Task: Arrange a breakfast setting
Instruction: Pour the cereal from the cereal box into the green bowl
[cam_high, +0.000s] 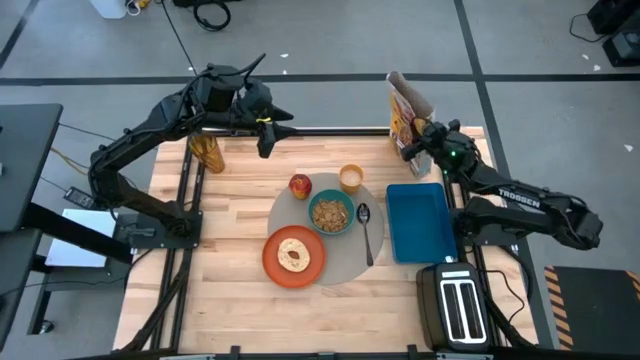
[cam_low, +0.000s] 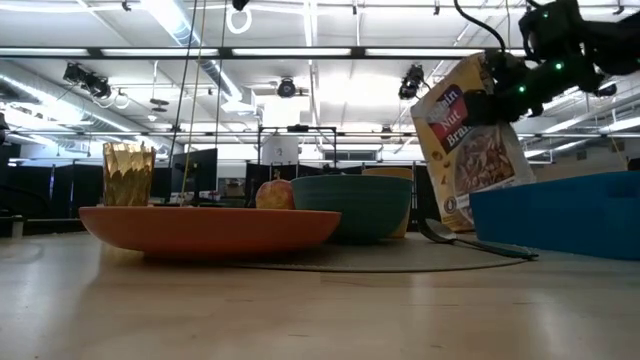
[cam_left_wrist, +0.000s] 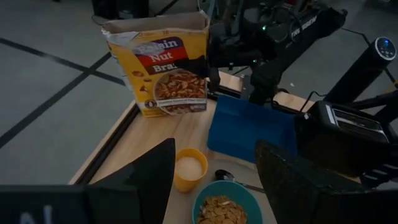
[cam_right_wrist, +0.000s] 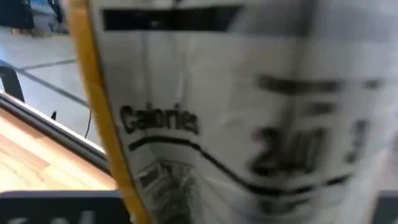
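Observation:
A round grey placemat (cam_high: 340, 262) lies mid-table. On it are an orange plate (cam_high: 272, 256) with a bagel (cam_high: 295, 254), a teal bowl (cam_high: 331, 214) of cereal, a metal spoon (cam_high: 366, 228), a red apple (cam_high: 300, 185) and a small yellow cup (cam_high: 351, 178). My right gripper (cam_high: 418, 148) is shut on a yellow cereal box (cam_high: 404, 112) at the table's far right. The box also shows in the left wrist view (cam_left_wrist: 171, 68) and the low view (cam_low: 470, 150). My left gripper (cam_left_wrist: 214, 186) is open and empty, raised over the far edge left of the cup. My right gripper holds the cereal box by its upper half, at the narrow side edge (cam_left_wrist: 200, 65) that faces the table's right. One finger (cam_left_wrist: 194, 65) lies on the printed front; the other is hidden behind the box. The fingers come level from the right. The box is upright and tilted (cam_low: 470, 150).
A blue rectangular tray (cam_high: 420, 222) lies right of the placemat, with a black toaster (cam_high: 458, 305) near the front right corner. An amber glass (cam_high: 208, 152) stands at the far left. Bare wood lies left of the placemat.

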